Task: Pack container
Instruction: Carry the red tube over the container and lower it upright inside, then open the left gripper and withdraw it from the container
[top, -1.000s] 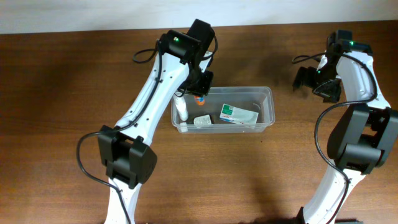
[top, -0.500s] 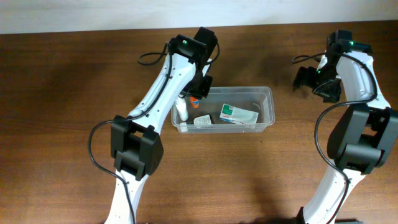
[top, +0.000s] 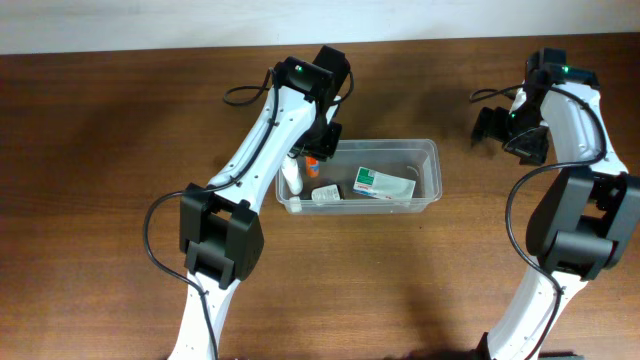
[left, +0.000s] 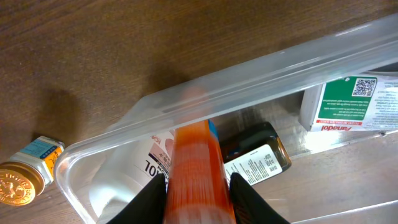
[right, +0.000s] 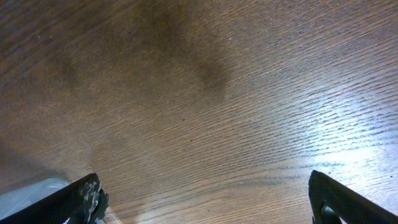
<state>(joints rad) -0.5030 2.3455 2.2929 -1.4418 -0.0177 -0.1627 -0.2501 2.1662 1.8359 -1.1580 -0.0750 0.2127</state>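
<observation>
My left jaws (left: 198, 190) flank the blurred orange bottle (left: 196, 149), pointing down into the container's (left: 280, 62) left end; whether they grip it, I cannot tell. Right jaws (right: 205, 202) gape, well apart.

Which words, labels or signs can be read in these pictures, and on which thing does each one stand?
"Panadol", red, upside down, on the white and green box in the container; its QR code and small print are unreadable.
"OL", a word's end, on the white bottle.
Dark bottle label: too small.
Small jar label, outside the container: blurred.
Orange item: blurred.
</observation>
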